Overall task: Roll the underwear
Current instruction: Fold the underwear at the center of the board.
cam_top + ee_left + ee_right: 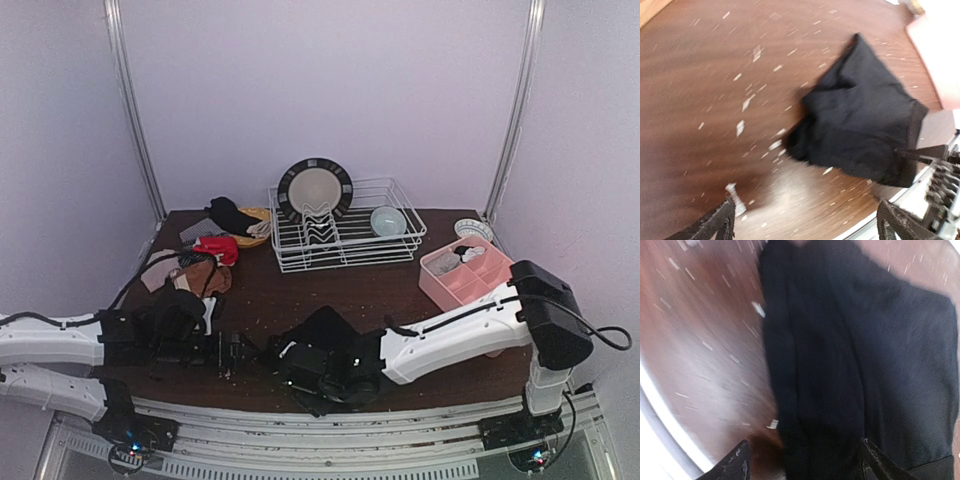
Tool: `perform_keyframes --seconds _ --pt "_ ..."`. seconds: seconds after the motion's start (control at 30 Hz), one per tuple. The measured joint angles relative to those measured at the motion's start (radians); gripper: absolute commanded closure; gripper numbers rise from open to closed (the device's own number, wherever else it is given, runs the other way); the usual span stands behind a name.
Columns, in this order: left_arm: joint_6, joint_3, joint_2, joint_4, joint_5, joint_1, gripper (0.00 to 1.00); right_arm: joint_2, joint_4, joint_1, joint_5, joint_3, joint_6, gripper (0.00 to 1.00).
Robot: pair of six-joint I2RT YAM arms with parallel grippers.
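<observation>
Counter [300, 290]: dish rack [345, 255], pink tray [437, 287] at back.
Black underwear [860, 130]: just ahead of your left end effector [805, 220], wide open, empty.
Right end effector [802, 462]: parted over it, gripping nothing.

wire rack [350, 250]: plate [315, 188] upright, pale bowl [388, 221] inside | pink tray [438, 288]: right of rack | table [290, 295]: white flecks, perhaps crumbs

A dark brown table [300, 295] with a wood-grain top fills the lower part of the top view. Its surface is flecked all over with small pale chips and scuffs. A pale grey metal rail [330, 420] runs along its near edge. Two slim metal poles [135, 120] rise from its back corners. Behind them stands a plain pale wall [330, 80] with a faint lilac cast, and similar walls close both sides. The light is soft and even, leaving a dull sheen on the wood.
</observation>
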Motion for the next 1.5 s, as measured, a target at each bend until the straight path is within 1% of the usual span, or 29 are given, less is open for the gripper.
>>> perform_keyframes --seconds 0.1,0.13,0.2,0.3,0.33,0.37,0.5,0.77,0.9,1.03,1.1,1.23,1.37,1.5 --pt "-0.036 -0.022 -0.017 -0.04 -0.007 0.0 0.05 0.035 -0.016 0.0 0.025 0.014 0.0 0.35" --pt "-0.044 -0.023 -0.018 -0.045 -0.008 0.0 0.05 0.039 -0.018 -0.001 0.03 0.018 -0.003 0.39" --pt "-0.057 -0.023 -0.021 -0.047 -0.008 0.0 0.05 0.047 -0.018 -0.007 0.03 0.021 0.001 0.63" --pt "-0.066 -0.023 -0.022 -0.05 -0.008 0.0 0.05 0.052 -0.018 -0.024 0.013 0.024 -0.001 0.91" --pt "-0.068 -0.023 -0.023 -0.052 -0.008 0.0 0.06 0.053 -0.017 -0.032 -0.003 0.022 0.005 0.97" --pt "-0.069 -0.024 -0.026 -0.053 -0.008 0.0 0.06 0.052 -0.015 -0.041 -0.017 0.021 0.006 1.0" --pt "-0.072 -0.027 -0.037 -0.061 -0.008 0.0 0.06 0.02 0.016 -0.064 -0.113 -0.015 0.014 1.0" --pt "-0.06 -0.029 -0.113 -0.084 -0.011 0.0 0.06 -0.125 0.071 -0.077 -0.396 -0.061 0.099 1.0" --pt "-0.053 -0.029 -0.144 -0.101 -0.012 0.0 0.06 -0.223 0.161 -0.093 -0.494 -0.087 0.182 1.0" --pt "-0.053 -0.03 -0.162 -0.114 -0.01 0.0 0.05 -0.267 0.29 -0.183 -0.584 -0.193 0.282 1.0" --pt "-0.048 -0.04 -0.172 -0.101 -0.003 0.0 0.05 -0.259 0.338 -0.24 -0.618 -0.257 0.322 1.0" --pt "-0.01 -0.084 -0.181 -0.048 0.033 -0.004 0.04 -0.225 0.357 -0.309 -0.648 -0.317 0.353 1.0" --pt "0.029 -0.103 -0.162 -0.019 0.08 -0.013 0.02 -0.218 0.371 -0.304 -0.664 -0.319 0.356 1.0" --pt "0.025 -0.103 -0.132 -0.004 0.095 -0.063 0.02 -0.218 0.377 -0.28 -0.663 -0.318 0.353 1.0"
